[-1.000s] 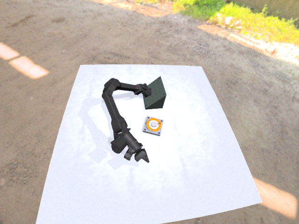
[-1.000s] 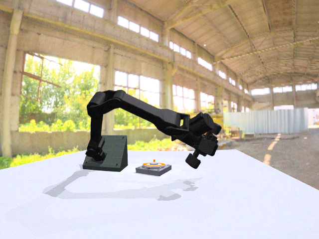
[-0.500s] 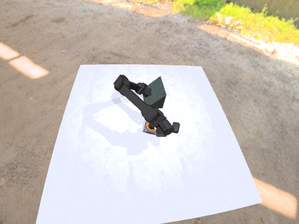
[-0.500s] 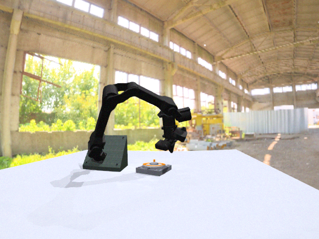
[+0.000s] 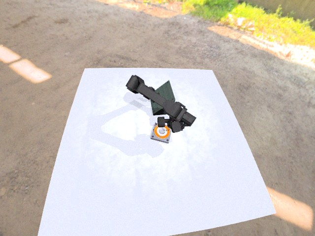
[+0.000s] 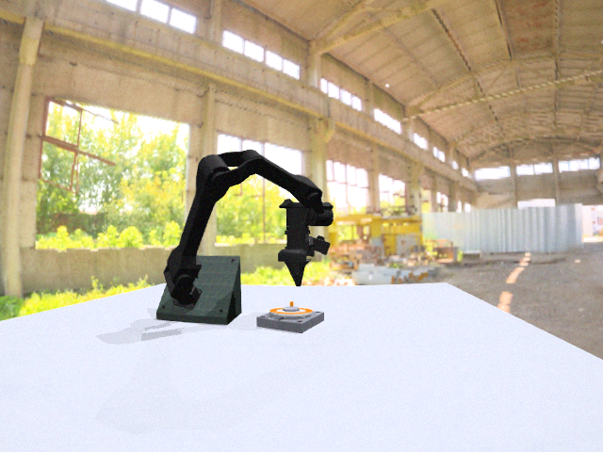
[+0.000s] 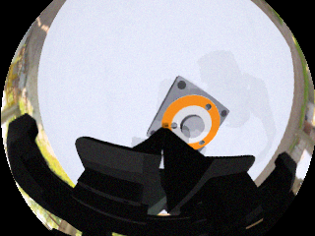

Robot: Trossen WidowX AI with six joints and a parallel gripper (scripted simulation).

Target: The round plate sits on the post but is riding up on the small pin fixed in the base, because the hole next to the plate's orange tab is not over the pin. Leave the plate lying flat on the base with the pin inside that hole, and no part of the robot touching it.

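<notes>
The round plate, white with an orange ring [image 5: 161,137] [image 6: 274,311] [image 7: 184,101], sits around the grey post [image 5: 162,131] [image 6: 291,309] [image 7: 193,125] on the square grey base [image 5: 160,140] [image 6: 280,324] [image 7: 170,95]. A small orange tab [image 6: 291,303] stands up on the plate behind the post in the exterior view. In the wrist view the fingertips partly cover the tab's area. The pin and the hole beside the tab are too small to tell apart, and so is the plate's tilt. My gripper [image 6: 298,283] [image 7: 163,132] is shut and empty, pointing down above the plate without touching it.
The arm's dark green wedge-shaped mount [image 5: 164,92] [image 6: 214,286] stands behind the base in the top view and to its left in the exterior view. The arm arches high from it. The base has dark round holes near its corners. The white table top [image 5: 152,190] [image 6: 340,389] surrounds it.
</notes>
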